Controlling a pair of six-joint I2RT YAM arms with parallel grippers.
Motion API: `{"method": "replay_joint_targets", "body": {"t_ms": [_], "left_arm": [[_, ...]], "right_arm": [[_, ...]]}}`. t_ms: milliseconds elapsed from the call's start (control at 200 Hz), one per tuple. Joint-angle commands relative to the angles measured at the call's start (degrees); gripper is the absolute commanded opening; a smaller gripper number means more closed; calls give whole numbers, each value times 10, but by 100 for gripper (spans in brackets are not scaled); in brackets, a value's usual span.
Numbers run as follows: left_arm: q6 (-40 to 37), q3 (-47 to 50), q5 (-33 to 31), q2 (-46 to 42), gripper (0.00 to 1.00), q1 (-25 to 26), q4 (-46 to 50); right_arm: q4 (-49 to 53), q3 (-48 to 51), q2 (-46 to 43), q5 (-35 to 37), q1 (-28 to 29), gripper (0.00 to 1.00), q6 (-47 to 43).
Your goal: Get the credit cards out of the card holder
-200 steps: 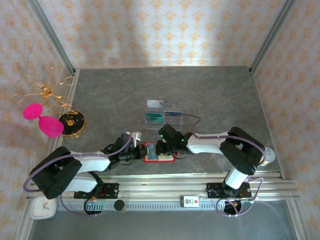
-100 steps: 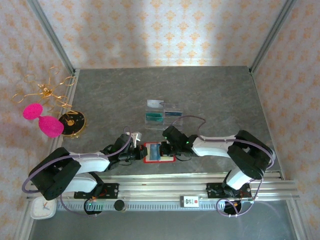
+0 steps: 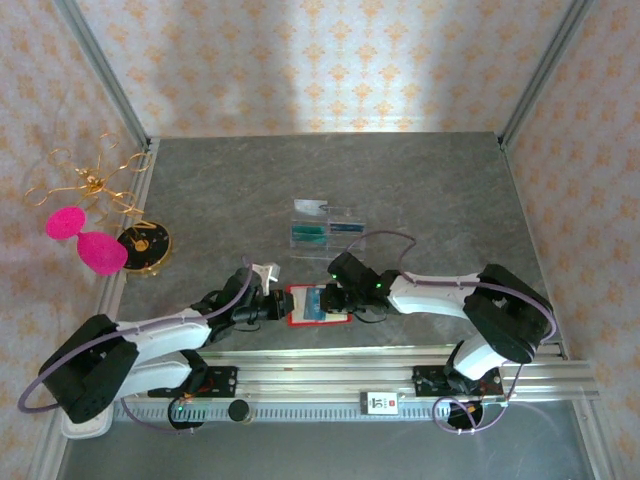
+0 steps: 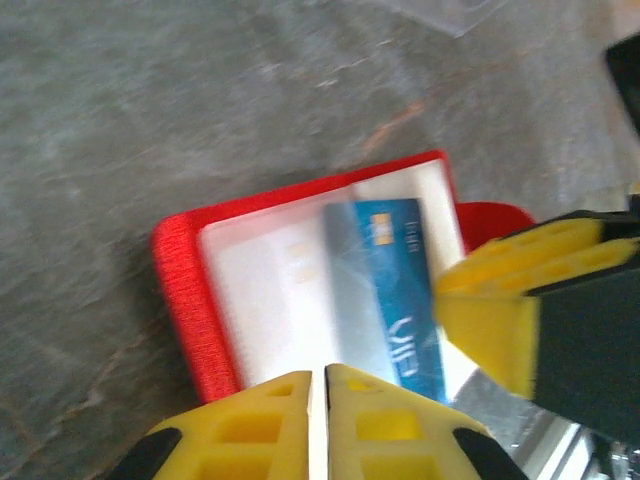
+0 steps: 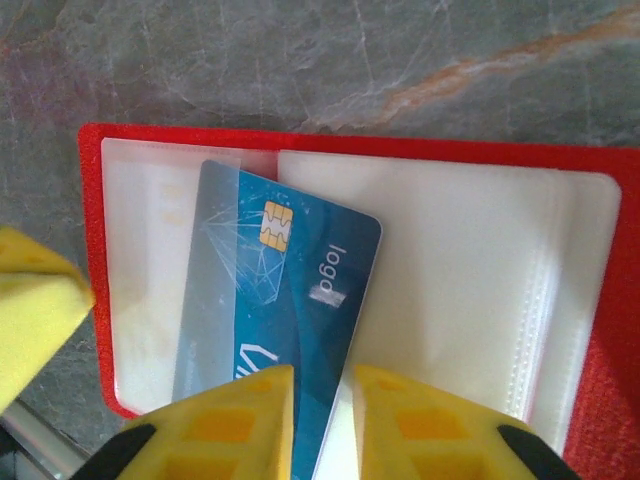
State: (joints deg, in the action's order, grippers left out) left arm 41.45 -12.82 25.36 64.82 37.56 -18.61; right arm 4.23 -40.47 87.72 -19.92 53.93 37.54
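Card (image 5: 280,320) partly out, at right gripper (image 5: 322,420)

Bare tabletop (image 3: 420,180) at far side; clear tray (image 3: 325,228) beyond card holder (image 3: 296,316).

I record a grey marbled counter (image 3: 430,190) running ahead of my left tool (image 3: 283,307) and right tool (image 3: 328,300). Walls (image 3: 330,50) beyond and to both sides are cream paper with an orange motif. There are aluminium corner posts (image 3: 105,70). An aluminium rail (image 3: 330,375) lies behind my tools. Light falls brightest on the far wall.
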Motion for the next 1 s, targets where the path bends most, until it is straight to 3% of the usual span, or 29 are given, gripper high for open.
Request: {"method": "replay_joint_targets", "body": {"t_ms": [0,210,506,636,756,996], "left_arm": [[3,-30,10,17,9,14,-2],[-2,-49,17,114,3,30,-34],[-15,-51,23,168,0,30,-31],[-24,-53,18,161,0,30,-12],[-22,-47,17,153,0,28,-13],[-21,-64,25,140,3,21,-20]], "right_arm": [[-6,8,-7,13,-1,24,-1],[-34,17,3,3,-1,26,2],[-78,21,21,-26,-3,25,-4],[-57,17,17,-1,-6,10,-1],[-48,55,-30,15,-36,0,5],[34,26,-177,49,-60,0,-135]]}}
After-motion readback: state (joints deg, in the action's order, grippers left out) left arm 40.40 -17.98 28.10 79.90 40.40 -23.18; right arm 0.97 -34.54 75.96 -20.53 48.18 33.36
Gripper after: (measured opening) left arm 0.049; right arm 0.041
